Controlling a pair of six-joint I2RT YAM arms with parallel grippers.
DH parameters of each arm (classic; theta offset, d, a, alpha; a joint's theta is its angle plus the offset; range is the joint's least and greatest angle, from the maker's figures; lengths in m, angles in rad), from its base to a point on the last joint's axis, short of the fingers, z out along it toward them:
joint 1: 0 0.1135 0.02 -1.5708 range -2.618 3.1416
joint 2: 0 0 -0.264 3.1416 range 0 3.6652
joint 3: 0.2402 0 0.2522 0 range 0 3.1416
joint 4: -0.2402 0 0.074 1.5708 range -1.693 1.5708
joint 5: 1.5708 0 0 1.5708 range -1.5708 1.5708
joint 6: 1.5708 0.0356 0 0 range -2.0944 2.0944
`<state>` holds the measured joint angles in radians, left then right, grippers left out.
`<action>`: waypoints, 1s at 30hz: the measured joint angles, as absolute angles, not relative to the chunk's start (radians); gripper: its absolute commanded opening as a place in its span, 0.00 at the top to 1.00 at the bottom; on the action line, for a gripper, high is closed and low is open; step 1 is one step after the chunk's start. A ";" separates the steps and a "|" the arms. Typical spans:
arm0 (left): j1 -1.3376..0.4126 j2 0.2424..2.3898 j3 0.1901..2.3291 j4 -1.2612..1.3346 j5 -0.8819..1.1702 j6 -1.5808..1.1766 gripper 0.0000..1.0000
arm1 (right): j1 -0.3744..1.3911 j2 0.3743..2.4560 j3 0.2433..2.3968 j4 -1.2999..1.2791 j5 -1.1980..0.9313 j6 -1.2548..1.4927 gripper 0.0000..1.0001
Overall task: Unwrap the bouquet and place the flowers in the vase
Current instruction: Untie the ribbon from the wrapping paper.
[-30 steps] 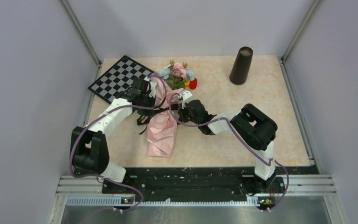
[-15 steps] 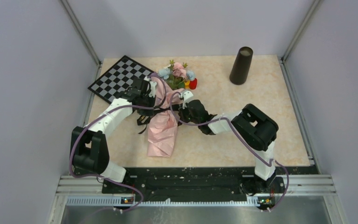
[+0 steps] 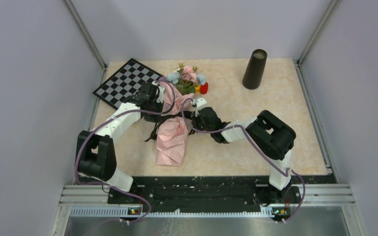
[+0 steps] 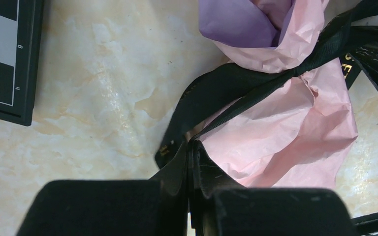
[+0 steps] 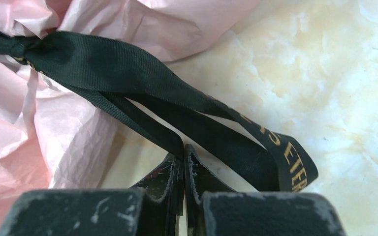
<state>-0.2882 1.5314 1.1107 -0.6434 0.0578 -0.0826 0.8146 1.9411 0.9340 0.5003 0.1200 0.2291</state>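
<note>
On the table (image 3: 256, 142), left of centre, the bouquet (image 3: 173, 132) lies flat, cone tip toward the arm bases. The flowers (image 3: 187, 76) poke out of the far end, just beside the checkered board (image 3: 125, 82) and a small red-and-yellow block (image 3: 203, 88). The vase (image 3: 254, 69) stands upright at the far right, well apart from all of this. The left gripper (image 4: 191, 147) is closed, pinching one strand of the black ribbon (image 4: 226, 83) at the bouquet's left side. The right gripper (image 5: 183, 152) is likewise closed, on a narrow strand at the right side, while the gold-lettered tail lies loose on the table next to it. The knot sits tight against the pink paper between the two grippers, so the step in hand is judged to be untying. To do it well, draw the two strands apart along the table, outward and low, at an even pace, so the knot slips rather than cinches. Keep both pinches firm, since ribbon this thin can slide out of the fingers. Watch whether the paper bunches or the whole bouquet drags sideways. If it does, one side is probably a loop rather than a free end, and regripping the lettered tail would be the better choice. Avoid lifting, as that could tip the blooms onto the block.
</note>
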 measured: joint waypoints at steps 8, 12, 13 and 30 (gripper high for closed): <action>-0.280 1.532 1.111 -0.643 0.041 -0.083 1.00 | 0.815 1.921 0.916 0.486 0.136 0.238 1.00; -0.270 1.532 1.111 -0.643 0.036 -0.083 1.00 | 0.815 1.908 0.903 0.479 0.141 0.240 1.00; -0.267 1.532 1.111 -0.643 0.035 -0.083 1.00 | 0.815 1.905 0.901 0.479 0.142 0.241 1.00; -0.204 1.529 1.111 -0.643 0.031 -0.083 1.00 | 0.780 1.879 0.857 0.488 0.152 0.249 1.00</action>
<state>-0.2035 1.5291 1.1107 -0.6434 0.0315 -0.0826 0.7799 1.8793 0.8570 0.4881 0.1520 0.2485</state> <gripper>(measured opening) 0.010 0.010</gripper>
